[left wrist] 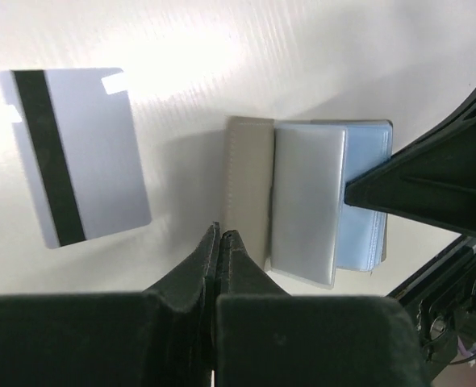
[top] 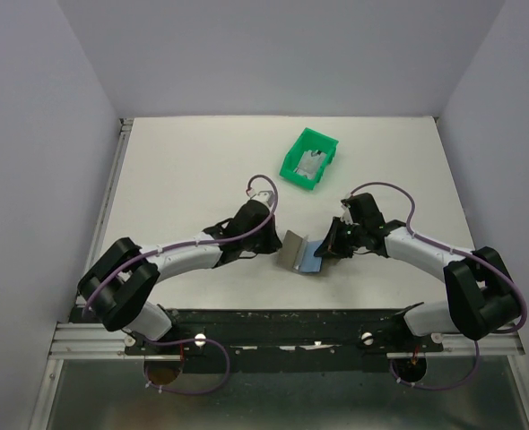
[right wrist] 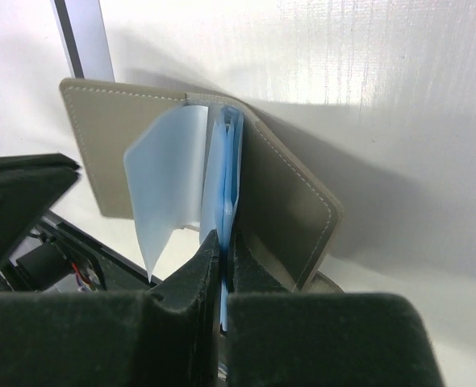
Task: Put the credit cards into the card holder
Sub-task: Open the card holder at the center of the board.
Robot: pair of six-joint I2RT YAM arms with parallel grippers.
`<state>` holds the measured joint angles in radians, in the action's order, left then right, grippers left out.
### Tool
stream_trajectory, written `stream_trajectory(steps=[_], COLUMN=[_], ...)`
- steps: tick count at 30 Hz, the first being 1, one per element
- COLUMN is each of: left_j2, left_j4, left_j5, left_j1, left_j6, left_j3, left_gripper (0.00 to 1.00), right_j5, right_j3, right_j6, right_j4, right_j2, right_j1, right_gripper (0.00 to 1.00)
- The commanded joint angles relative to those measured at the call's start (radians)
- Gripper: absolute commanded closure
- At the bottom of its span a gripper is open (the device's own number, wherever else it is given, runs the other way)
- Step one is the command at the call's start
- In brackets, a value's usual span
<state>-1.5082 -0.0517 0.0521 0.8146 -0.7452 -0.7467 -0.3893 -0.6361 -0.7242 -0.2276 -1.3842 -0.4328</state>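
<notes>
We find the card holder open on the table, right gripper pinching its blue sleeves, left gripper closed and empty near a loose credit card; we advise steadying the sleeves while the left lifts that card edgewise.

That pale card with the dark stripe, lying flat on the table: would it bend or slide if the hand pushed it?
The card looks thin with straight edges, so probably stiff and light. It lies flush on the smooth table, so a push would likely make it skid, and pinching it up looks awkward.
</notes>
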Motion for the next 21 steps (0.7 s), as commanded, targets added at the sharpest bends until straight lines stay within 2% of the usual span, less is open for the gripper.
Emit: stream_trajectory(steps=[1,5,10,15,21], left_j2=[0.097,0.167,0.191,0.102,-0.024], left_j4=[0.076,0.06,-0.042,-0.072,-0.152], left_j5=[-0.083,-0.054,0.118,0.195,0.226], left_j1=[-0.04,-0.043,-0.016,0.083,0.141], left_j6=[0.01,0.053,0.107,0.139,0.092], left_j3=[0.01,-0.005,-0.055,-0.149,-0.168], left_gripper=[1.0,1.0,1.0,1.0,1.0], right_j5=[0.006,0.004,0.004,0.0,-0.005], right_j3=[0.003,0.003,0.001,0.001,0.003], right_j6=[0.017,0.019,0.019,0.016,0.009], right_j4=[-0.007,-0.009,-0.006,0.002,0.005], right_j2=[0.008,0.014,0.008,0.002,0.005], right_j1=[-0.003,-0.001,-0.004,-0.001,-0.001], right_gripper=[0.97,0.97,0.97,0.97,0.97])
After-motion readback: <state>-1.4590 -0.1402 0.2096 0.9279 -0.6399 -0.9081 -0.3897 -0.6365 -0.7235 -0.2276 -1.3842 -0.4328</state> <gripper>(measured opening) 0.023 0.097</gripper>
